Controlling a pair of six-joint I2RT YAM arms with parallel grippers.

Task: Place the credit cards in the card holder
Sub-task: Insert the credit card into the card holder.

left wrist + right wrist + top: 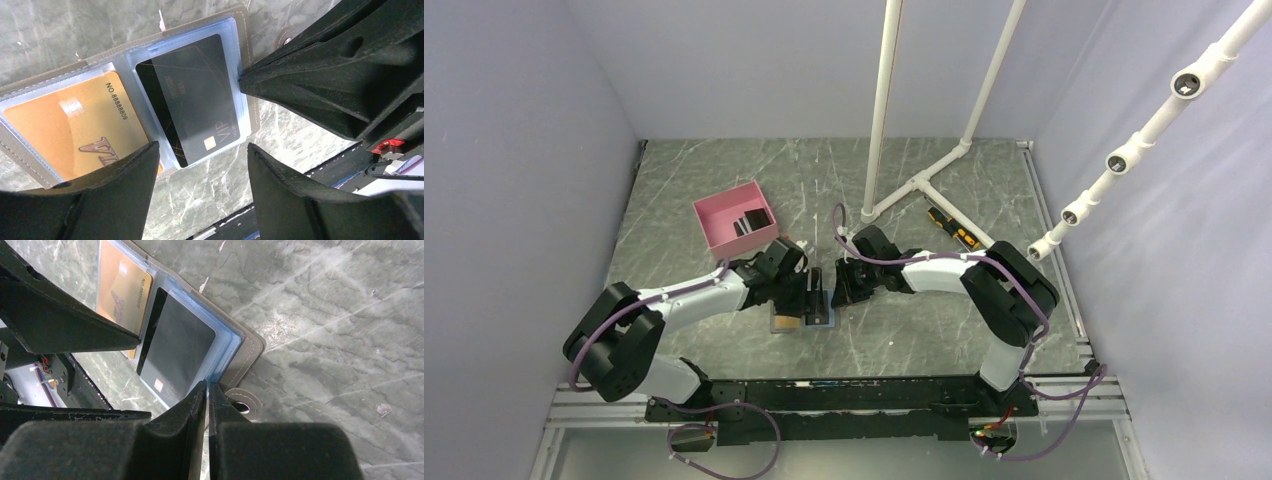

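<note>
Now you have one card holder (245, 356) open mid-frame, two cards sleeved: one orange card (65, 130), one black card (195, 95). Your left gripper (201, 152) is spread apart; your right gripper (207, 390) is pinched closed.

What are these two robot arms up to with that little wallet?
Two robot arms are loading cards into a grey card holder lying open on the table. An orange card sits in one clear sleeve; a black card lies askew in the other, one edge poking out. The left gripper hovers over that edge, jaws open. The right gripper has its jaws shut at the holder's outer edge; whether it pinches it is unclear. More black cards lie in the pink box.
</note>
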